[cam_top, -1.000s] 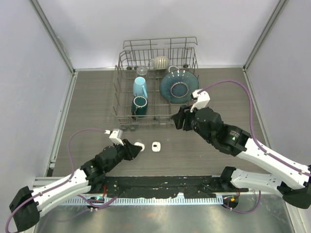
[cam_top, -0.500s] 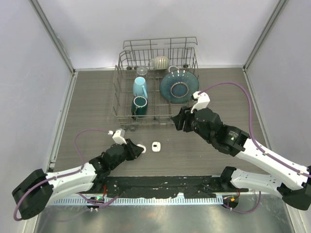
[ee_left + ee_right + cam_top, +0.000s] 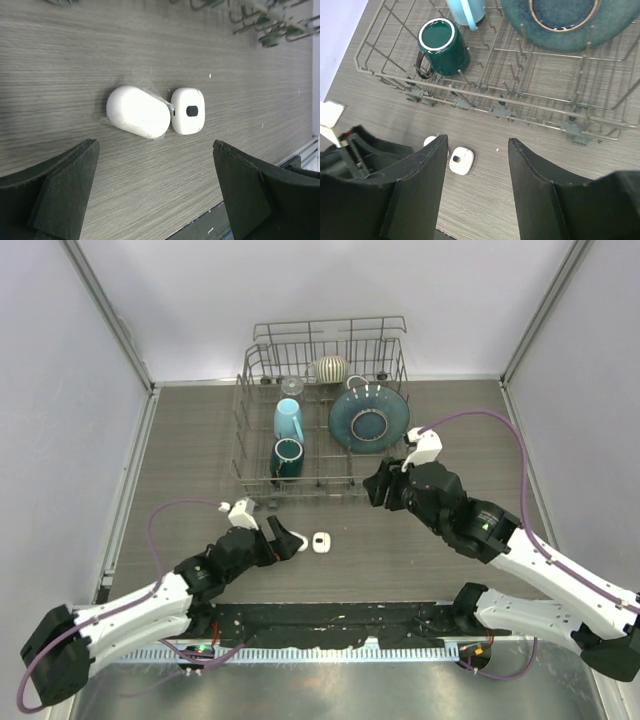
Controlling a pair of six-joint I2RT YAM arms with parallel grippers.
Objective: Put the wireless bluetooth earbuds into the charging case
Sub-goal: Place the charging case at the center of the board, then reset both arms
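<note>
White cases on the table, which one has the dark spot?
The squarish case, with a dark oval on its face; the rounded pebble-like case beside it is plain white.

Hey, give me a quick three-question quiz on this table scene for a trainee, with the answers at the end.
1. True or false: the left gripper is open.
2. The mug in the rack is: A dark green, B red, C yellow.
3. Which bears a dark spot, the oval case or the square case?
Key: 1 true; 2 A; 3 the square case.
</note>
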